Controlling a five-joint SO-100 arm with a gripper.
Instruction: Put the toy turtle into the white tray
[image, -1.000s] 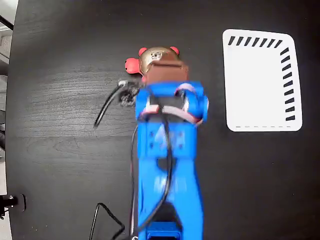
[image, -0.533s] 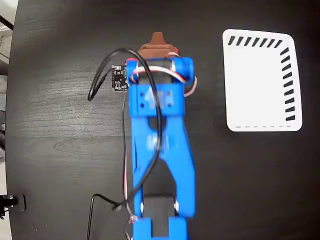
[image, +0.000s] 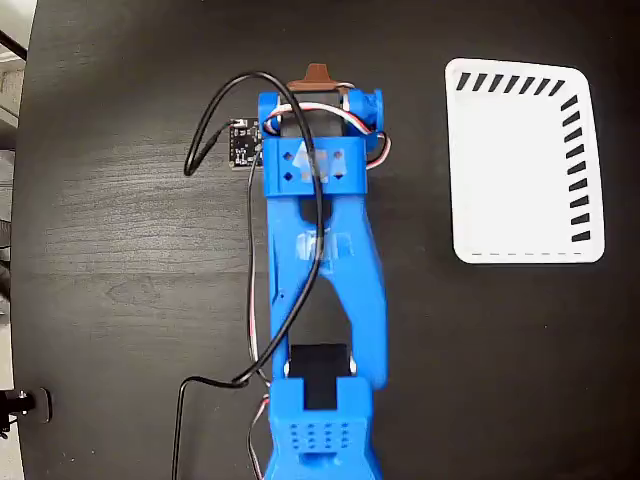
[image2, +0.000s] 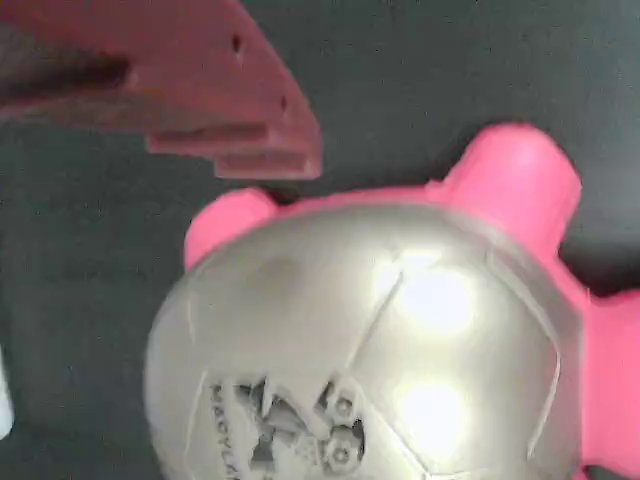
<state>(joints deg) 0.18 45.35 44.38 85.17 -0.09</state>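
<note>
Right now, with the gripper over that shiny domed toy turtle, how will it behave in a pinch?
The toy turtle probably slips: its domed shell is glossy, showing bright glare spots. It looks rigid, with moulded seams, so unlikely to deform. The brown gripper finger sits at the shell's edge; curved sides may squirt it out.

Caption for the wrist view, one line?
Close over the turtle: shiny shell, pink flippers, one brown gripper finger above it.

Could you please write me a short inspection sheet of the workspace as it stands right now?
Surface: black wood-grain table, bare around the arm.
Job's things: toy turtle fills the wrist view, hidden under the arm from above; white tray empty at right.
Clutter: nothing seen.
Grippers: gripper over the turtle, one brown finger beside the shell; jaw state unclear.
Cables: black cable loops off the wrist.
Surroundings: pale floor at left.
</note>
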